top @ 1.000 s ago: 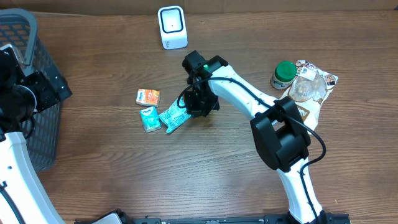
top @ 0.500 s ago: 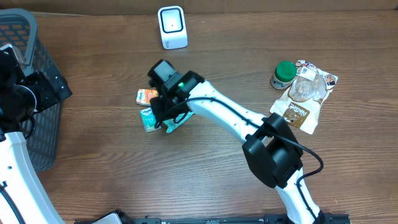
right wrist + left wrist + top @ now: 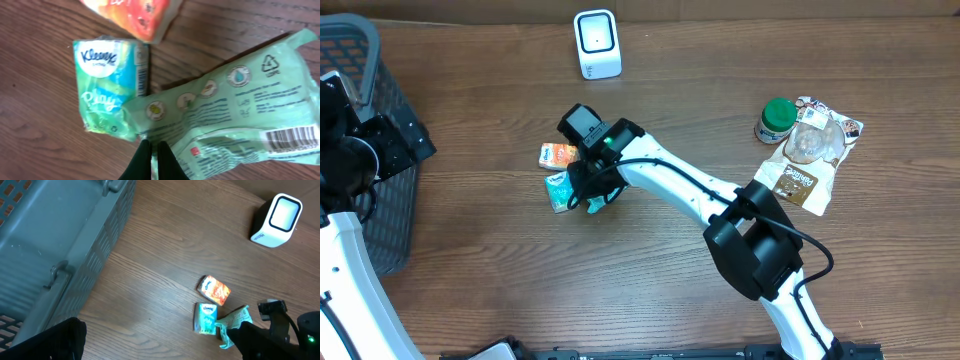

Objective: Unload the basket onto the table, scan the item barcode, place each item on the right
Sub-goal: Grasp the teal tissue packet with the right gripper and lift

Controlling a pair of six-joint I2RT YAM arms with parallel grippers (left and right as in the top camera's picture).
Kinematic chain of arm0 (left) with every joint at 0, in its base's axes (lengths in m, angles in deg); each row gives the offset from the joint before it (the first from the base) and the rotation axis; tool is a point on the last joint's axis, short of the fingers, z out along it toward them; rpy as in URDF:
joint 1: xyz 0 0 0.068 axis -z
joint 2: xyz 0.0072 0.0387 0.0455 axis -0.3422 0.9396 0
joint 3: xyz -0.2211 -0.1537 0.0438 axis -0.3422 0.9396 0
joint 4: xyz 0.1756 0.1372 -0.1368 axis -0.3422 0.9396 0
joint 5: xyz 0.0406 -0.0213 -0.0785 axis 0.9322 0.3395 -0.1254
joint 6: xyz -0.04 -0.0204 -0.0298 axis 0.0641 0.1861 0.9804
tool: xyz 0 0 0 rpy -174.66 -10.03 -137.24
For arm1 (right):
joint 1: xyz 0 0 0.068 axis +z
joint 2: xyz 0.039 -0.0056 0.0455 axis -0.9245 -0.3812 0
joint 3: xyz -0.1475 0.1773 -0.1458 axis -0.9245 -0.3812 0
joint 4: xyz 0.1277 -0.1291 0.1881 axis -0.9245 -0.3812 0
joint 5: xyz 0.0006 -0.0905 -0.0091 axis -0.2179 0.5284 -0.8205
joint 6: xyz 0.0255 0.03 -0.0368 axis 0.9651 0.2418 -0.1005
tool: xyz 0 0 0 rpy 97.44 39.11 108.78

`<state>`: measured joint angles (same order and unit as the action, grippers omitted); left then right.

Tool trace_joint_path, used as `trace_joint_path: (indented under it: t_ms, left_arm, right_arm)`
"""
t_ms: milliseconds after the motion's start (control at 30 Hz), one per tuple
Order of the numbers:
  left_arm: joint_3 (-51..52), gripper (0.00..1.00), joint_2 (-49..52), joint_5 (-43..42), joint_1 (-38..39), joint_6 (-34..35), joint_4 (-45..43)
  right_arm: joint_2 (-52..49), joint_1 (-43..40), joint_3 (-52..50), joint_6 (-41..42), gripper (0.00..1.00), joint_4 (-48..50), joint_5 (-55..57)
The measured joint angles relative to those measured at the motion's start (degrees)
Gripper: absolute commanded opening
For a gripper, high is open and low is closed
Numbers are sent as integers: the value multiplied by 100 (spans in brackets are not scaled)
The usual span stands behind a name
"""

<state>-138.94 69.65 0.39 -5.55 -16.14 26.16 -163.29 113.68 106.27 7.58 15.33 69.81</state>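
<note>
At the 9 o'clock edge of the wooden table (image 3: 500,290) stands a grey basket (image 3: 365,70). The left gripper (image 3: 392,140) hangs over the basket's near side with its jaws spread wide, holding nothing.

Near the table's middle lie three small packs close together. An orange pack (image 3: 558,155) lies at 12 o'clock of a blue-green tissue pack (image 3: 558,190). The green wipes pack (image 3: 225,120) lies at 3 o'clock of the tissue pack, overlapping its edge, with its barcode (image 3: 292,137) face up at the far end.

The right gripper (image 3: 152,157) is closed, its tips pressed together at the wipes pack's edge. I cannot tell whether it pinches the wrapper. From above, the arm covers most of that pack.

The white scanner (image 3: 597,43) stands at 12 o'clock of the packs, well apart, with bare wood between.

At 3 o'clock sit a green-lidded jar (image 3: 776,120), a clear bag (image 3: 822,135) and a brown pouch (image 3: 798,185).
</note>
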Motion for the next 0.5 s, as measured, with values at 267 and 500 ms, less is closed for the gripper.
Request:
trace_joint_path:
  t_ms: [267,500]
  left_arm:
    - [0,100,0,0,0,0,0]
    - [0,99,0,0,0,0,0]
  right_arm:
    - [-28,20,0,-286,4,101,-208]
    - [-42,122,0,-603,4,92,-415]
